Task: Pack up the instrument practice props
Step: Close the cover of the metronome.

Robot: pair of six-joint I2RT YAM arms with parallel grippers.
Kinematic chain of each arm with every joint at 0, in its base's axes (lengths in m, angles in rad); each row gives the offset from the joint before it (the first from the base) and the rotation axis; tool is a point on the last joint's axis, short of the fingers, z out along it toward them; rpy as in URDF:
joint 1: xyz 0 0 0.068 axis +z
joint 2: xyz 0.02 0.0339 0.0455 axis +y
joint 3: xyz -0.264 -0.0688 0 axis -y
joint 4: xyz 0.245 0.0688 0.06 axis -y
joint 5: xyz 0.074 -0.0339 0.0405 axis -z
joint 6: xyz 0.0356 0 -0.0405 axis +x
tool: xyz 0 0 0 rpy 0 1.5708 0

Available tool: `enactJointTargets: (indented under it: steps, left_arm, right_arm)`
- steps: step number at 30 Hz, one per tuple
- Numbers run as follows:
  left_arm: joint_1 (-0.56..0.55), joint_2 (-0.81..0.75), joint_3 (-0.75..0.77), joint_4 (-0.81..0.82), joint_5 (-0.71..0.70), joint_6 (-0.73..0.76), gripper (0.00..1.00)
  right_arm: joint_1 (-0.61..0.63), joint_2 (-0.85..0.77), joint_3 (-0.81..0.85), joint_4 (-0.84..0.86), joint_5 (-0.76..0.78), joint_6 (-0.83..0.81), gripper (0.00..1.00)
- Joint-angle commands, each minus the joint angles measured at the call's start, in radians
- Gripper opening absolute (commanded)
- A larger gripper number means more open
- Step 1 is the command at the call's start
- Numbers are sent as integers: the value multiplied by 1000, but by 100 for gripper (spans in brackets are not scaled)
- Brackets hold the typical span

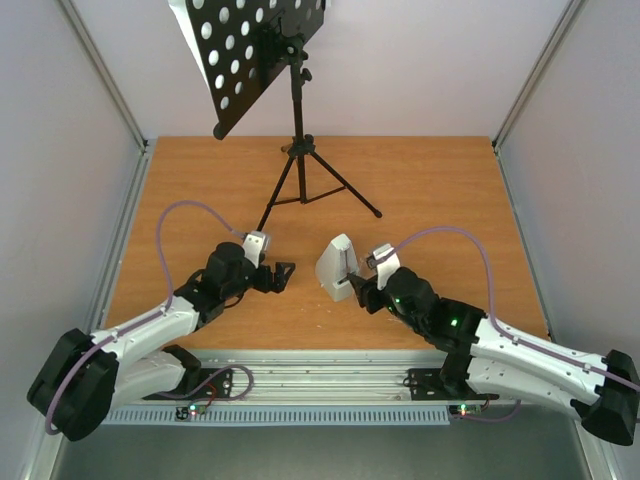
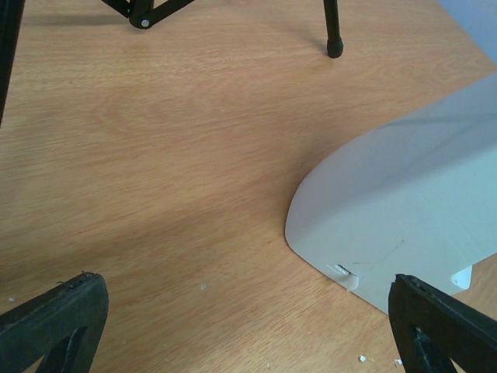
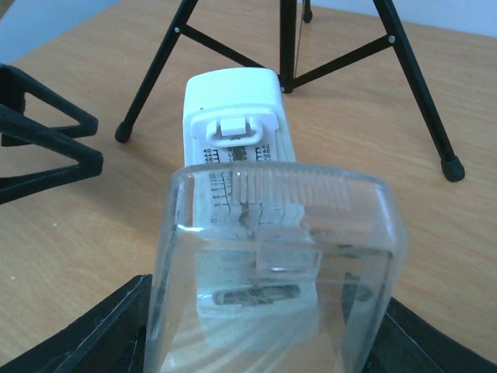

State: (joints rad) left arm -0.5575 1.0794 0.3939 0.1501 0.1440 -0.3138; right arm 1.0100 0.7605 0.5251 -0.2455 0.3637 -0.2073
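The metronome [image 1: 337, 265], a smooth white plastic pyramid with a printed tempo scale, stands upright mid-table, near the tripod feet of the music stand [image 1: 296, 120]. We see a clear cover [image 3: 272, 256], ribbed along its top edge, clamped between the right gripper [image 1: 360, 289] jaws, close before the scale face. The stand's black round-holed desk tilts at the far edge, the white sheet of music [image 1: 186, 35] behind it. Bare wooden table [image 1: 450, 190] lies on either side. The left gripper [image 1: 284, 276] sits low, jaws wide apart, near the metronome's back without touching.
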Motion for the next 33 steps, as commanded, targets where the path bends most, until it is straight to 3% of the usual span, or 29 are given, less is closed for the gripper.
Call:
enactJointTargets:
  steps: [1, 5, 9, 15, 33]
  left_arm:
    - [4, -32, -17, 70, -27, 35, 99]
    - [4, -50, -27, 72, -30, 38, 99]
    - [4, -44, -27, 75, -30, 40, 99]
    - [4, -24, -23, 82, -29, 45, 99]
    - [4, 13, -17, 94, -33, 59, 99]
  right_arm:
    - [6, 61, -24, 210, 65, -88, 54]
    - [-21, 110, -42, 320, 51, -141, 55]
    - [-125, 126, -53, 376, -92, -127, 55]
    - [-151, 176, -54, 430, -169, -194, 55]
    - [-156, 335, -94, 615, -167, -264, 55]
